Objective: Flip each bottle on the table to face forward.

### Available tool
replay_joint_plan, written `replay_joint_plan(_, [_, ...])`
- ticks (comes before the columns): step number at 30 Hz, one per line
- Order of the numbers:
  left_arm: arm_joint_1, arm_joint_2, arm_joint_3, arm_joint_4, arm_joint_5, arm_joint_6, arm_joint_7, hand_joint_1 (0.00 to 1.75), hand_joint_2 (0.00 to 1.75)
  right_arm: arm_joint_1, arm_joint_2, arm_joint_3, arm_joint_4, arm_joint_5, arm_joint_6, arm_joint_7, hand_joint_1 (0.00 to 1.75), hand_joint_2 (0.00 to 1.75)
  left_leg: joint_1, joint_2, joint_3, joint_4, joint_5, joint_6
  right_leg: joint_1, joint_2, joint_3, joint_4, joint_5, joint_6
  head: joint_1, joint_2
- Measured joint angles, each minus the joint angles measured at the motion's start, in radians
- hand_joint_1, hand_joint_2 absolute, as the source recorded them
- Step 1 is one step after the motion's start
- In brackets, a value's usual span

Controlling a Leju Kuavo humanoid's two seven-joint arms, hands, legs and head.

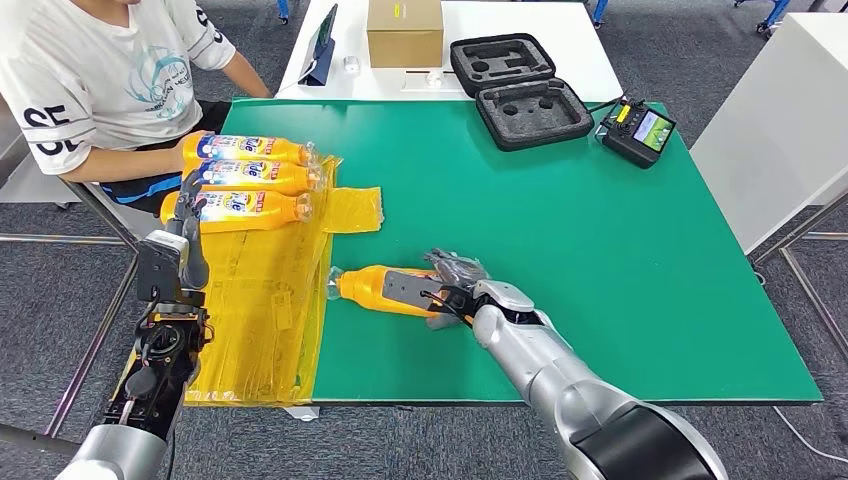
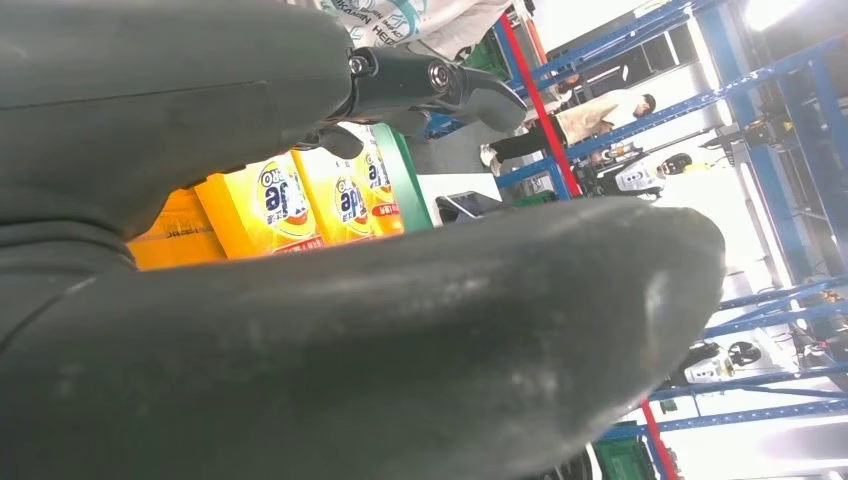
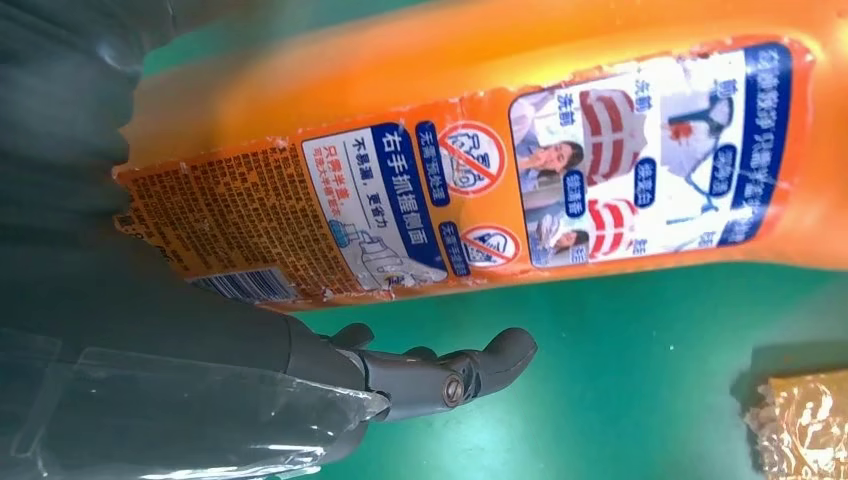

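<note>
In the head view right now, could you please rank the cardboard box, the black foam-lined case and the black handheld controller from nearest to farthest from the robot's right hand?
Measured from the right hand, which grips the orange bottle:
1. Black foam-lined case, open, ahead of the hand on the green mat's far side.
2. Black handheld controller, at the far right corner, only slightly farther.
3. Cardboard box, on the white table beyond the mat.

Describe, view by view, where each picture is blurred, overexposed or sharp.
Head view: evenly lit and sharp across the green table. Left wrist view: the left hand looms dark and blurred, and the background ceiling lights are blown out. Right wrist view: the bottle label is sharp, with the right hand soft at the edge.
</note>
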Motion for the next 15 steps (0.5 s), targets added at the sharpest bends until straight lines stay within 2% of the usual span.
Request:
replay_joint_plan(1, [0.000, 0.000, 0.000, 0.000, 0.000, 0.000, 0.001, 0.00, 0.00, -0.001, -0.001, 0.004, 0.000, 0.001, 0.004, 0.002, 0.37, 1.75, 0.000, 0.000, 0.000, 0.000, 0.000, 0.000, 0.000, 0.000, 0.000, 0.000, 0.000, 0.000, 0.000, 0.000])
replay_joint_plan(4, [0.000, 0.000, 0.000, 0.000, 0.003, 0.001, 0.004, 0.00, 0.00, -0.006, -0.004, 0.020, 0.002, 0.015, 0.023, 0.020, 1.65, 1.75, 0.000, 0.000, 0.000, 0.000, 0.000, 0.000, 0.000, 0.000, 0.000, 0.000, 0.000, 0.000, 0.000, 0.000])
replay_joint_plan(6, [-0.001, 0.000, 0.000, 0.000, 0.005, 0.001, 0.006, 0.00, 0.00, -0.010, -0.006, 0.034, 0.004, 0.030, 0.039, 0.036, 1.75, 1.75, 0.000, 0.000, 0.000, 0.000, 0.000, 0.000, 0.000, 0.000, 0.000, 0.000, 0.000, 0.000, 0.000, 0.000])
replay_joint_plan(11, [-0.009, 0.000, -0.001, 0.003, 0.008, 0.003, 0.011, 0.00, 0.00, -0.021, -0.009, 0.065, 0.009, 0.054, 0.062, 0.062, 1.75, 1.75, 0.000, 0.000, 0.000, 0.000, 0.000, 0.000, 0.000, 0.000, 0.000, 0.000, 0.000, 0.000, 0.000, 0.000])
replay_joint_plan(15, [-0.011, -0.001, -0.002, 0.005, 0.016, 0.003, 0.013, 0.00, 0.00, -0.023, -0.010, 0.072, 0.011, 0.022, 0.061, 0.012, 1.75, 1.75, 0.000, 0.000, 0.000, 0.000, 0.000, 0.000, 0.000, 0.000, 0.000, 0.000, 0.000, 0.000, 0.000, 0.000])
